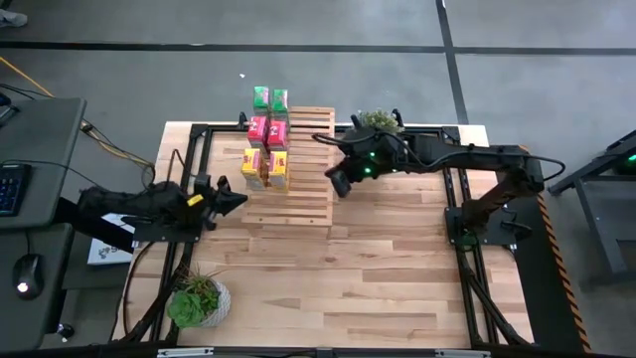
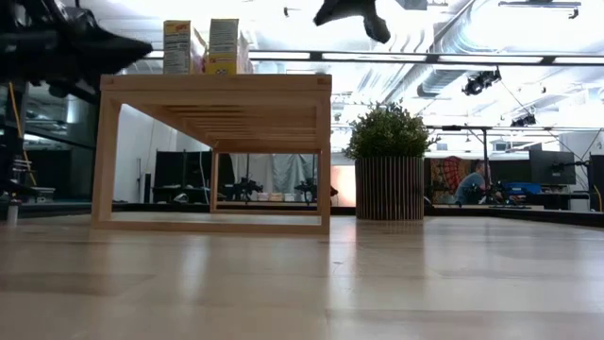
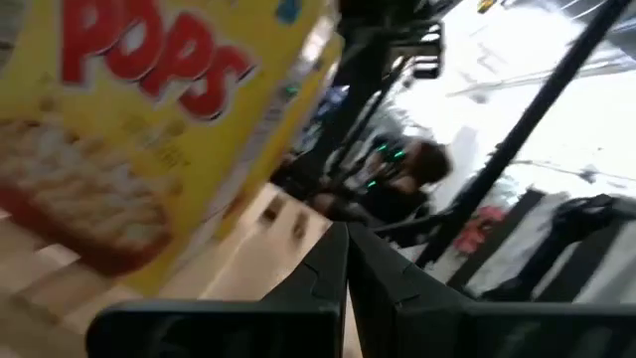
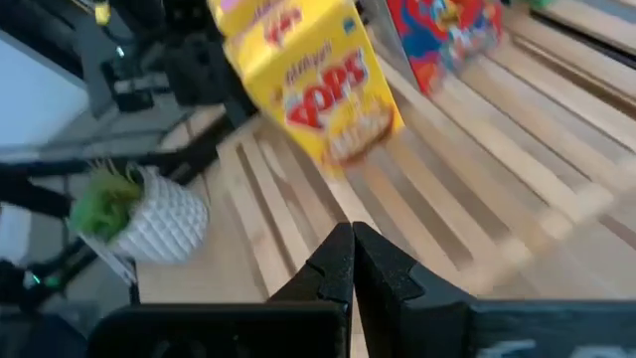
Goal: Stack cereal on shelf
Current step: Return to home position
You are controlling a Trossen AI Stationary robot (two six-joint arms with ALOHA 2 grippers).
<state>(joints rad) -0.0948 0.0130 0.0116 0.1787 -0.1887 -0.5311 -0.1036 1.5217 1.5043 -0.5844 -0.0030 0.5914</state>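
The light-wood slatted shelf [image 1: 298, 169] stands mid-table. Six cereal boxes stand on its left part in pairs: green [image 1: 270, 97] at the far end, red [image 1: 268, 131] in the middle, yellow [image 1: 266, 169] nearest. The low view shows the yellow boxes [image 2: 209, 45] upright on the shelf top [image 2: 217, 85]. My left gripper [image 1: 238, 196] is shut and empty, at the shelf's near-left side, just near of the yellow boxes [image 3: 129, 129]. My right gripper [image 1: 338, 184] is shut and empty above the shelf's right edge, pointing toward the yellow box [image 4: 318, 80] and the red box [image 4: 447, 30].
A potted plant in a white pot [image 1: 199, 298] stands at the table's near left. A second plant in a slatted pot [image 1: 378, 121] stands at the far side, right of the shelf. Bare tabletop [image 1: 378, 268] lies near and right of the shelf.
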